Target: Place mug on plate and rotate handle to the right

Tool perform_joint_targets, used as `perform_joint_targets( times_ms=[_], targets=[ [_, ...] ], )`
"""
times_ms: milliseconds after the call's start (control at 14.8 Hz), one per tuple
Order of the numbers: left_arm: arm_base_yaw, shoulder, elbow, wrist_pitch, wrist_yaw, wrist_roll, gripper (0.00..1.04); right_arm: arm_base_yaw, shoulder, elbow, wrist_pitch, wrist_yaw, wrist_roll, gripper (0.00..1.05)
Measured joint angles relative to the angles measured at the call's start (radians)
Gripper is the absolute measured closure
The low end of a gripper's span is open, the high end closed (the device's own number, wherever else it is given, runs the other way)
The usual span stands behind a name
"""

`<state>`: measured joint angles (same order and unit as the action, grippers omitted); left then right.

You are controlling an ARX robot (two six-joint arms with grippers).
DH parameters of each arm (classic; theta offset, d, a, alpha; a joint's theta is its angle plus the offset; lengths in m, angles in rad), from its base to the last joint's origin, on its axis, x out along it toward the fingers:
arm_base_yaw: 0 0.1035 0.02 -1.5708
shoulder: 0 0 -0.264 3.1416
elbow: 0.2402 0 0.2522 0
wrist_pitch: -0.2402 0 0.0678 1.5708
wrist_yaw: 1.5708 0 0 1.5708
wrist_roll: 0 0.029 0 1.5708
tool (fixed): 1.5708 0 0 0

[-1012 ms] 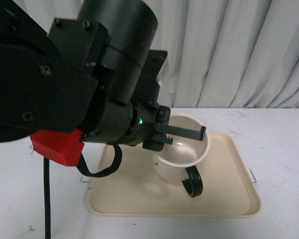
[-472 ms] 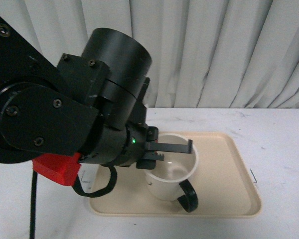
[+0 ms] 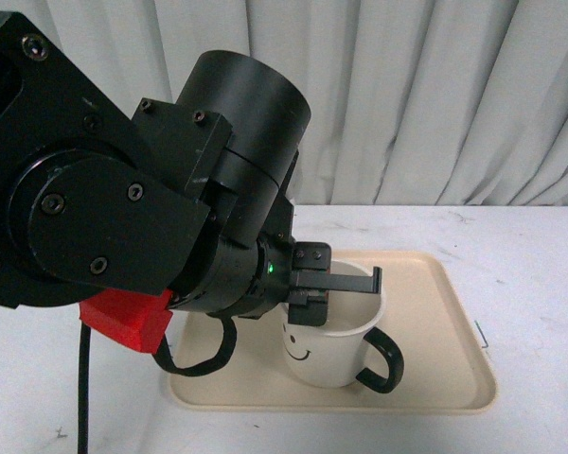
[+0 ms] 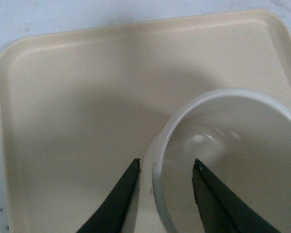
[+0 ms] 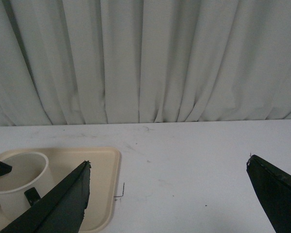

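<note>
The cream mug [image 3: 329,352] stands upright on the beige plate [image 3: 450,322], near its front middle. Its smiley face [image 3: 300,346] looks toward the front camera and the black handle [image 3: 384,365] sticks out to the right. My left gripper [image 3: 360,283] is partly open around the mug's rim from the left. In the left wrist view one finger sits outside the wall and one inside, with the gripper [image 4: 167,164] over the mug [image 4: 233,145] and the plate [image 4: 77,97] below. My right gripper [image 5: 168,162] hangs open over bare table, well right of the plate [image 5: 104,167] and mug [image 5: 19,179].
A white table [image 3: 530,255] carries the plate, with a pale curtain [image 3: 435,95] close behind it. My left arm's black body [image 3: 142,218] and its red part [image 3: 123,317] block the left half of the front view. A small wire mark [image 5: 120,193] lies beside the plate's corner.
The mug has turned in my left gripper: its handle swung from the front round to the right, and the smiley face came into sight. The left arm shifted a little with it.
</note>
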<state>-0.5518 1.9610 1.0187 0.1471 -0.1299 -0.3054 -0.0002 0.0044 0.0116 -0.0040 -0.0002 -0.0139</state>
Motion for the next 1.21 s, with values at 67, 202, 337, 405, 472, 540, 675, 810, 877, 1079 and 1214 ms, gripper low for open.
perform_joint_targets(
  times_ms=[67, 202, 337, 405, 472, 540, 675, 810, 877, 1079, 1214],
  targets=[
    [-0.017, -0.011, 0.011, 0.0, -0.002, 0.011, 0.58, 0.0, 0.0, 0.0, 0.0, 0.0, 0.0, 0.06],
    [-0.08, -0.135, 0.002, 0.107, 0.026, 0.106, 0.29, 0.0, 0.0, 0.0, 0.0, 0.0, 0.0, 0.06],
    [-0.106, -0.345, -0.157, 0.669, 0.091, 0.335, 0.05, 0.0, 0.0, 0.0, -0.002, 0.0, 0.0, 0.06],
    [-0.105, -0.417, -0.199, 0.626, -0.142, 0.377, 0.14, 0.0, 0.0, 0.0, 0.002, 0.0, 0.0, 0.06],
    [-0.083, -0.52, -0.358, 0.581, -0.356, 0.351, 0.3, 0.0, 0.0, 0.0, -0.001, 0.0, 0.0, 0.06],
    [-0.031, -0.611, -0.465, 0.603, -0.43, 0.331, 0.43, 0.0, 0.0, 0.0, -0.001, 0.0, 0.0, 0.06],
    [0.069, -0.795, -0.597, 0.637, -0.368, 0.313, 0.66, 0.0, 0.0, 0.0, -0.001, 0.0, 0.002, 0.06],
    [0.151, -0.887, -0.727, 0.612, -0.276, 0.312, 0.9, 0.0, 0.0, 0.0, 0.0, 0.0, 0.003, 0.06],
    [0.204, -0.956, -0.787, 0.598, -0.217, 0.31, 1.03, 0.0, 0.0, 0.0, 0.0, 0.0, 0.003, 0.06],
    [0.3, -1.098, -0.861, 0.554, -0.132, 0.309, 1.03, 0.0, 0.0, 0.0, 0.0, 0.0, 0.003, 0.06],
    [0.341, -1.163, -0.903, 0.513, -0.081, 0.309, 1.03, 0.0, 0.0, 0.0, 0.0, 0.0, 0.003, 0.06]
  ],
)
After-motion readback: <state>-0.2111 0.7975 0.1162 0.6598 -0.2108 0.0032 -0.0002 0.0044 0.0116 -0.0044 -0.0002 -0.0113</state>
